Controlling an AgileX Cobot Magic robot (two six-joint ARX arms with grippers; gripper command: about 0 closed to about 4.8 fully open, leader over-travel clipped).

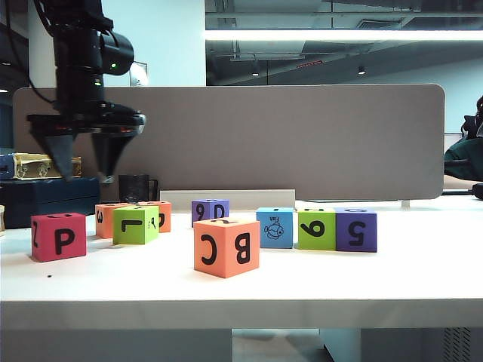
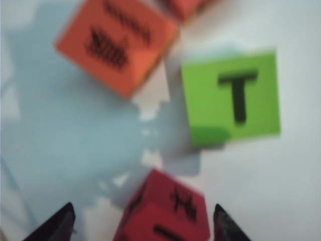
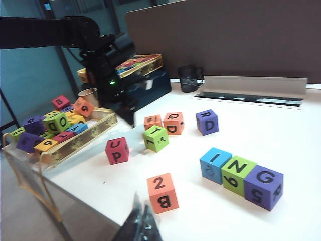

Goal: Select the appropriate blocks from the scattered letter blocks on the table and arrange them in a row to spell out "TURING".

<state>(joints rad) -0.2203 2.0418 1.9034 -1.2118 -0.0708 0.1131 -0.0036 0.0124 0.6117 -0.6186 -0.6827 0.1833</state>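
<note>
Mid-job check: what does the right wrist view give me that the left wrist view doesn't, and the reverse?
Only the right wrist view: the blue I, green N and purple G blocks touching in a row, the purple R block, the orange 2 block, a tray of spare blocks, and the shut right gripper.
Only the left wrist view: a close look down between the open left gripper's fingers.
Both: the green T block, the magenta U block and an orange block.
</note>
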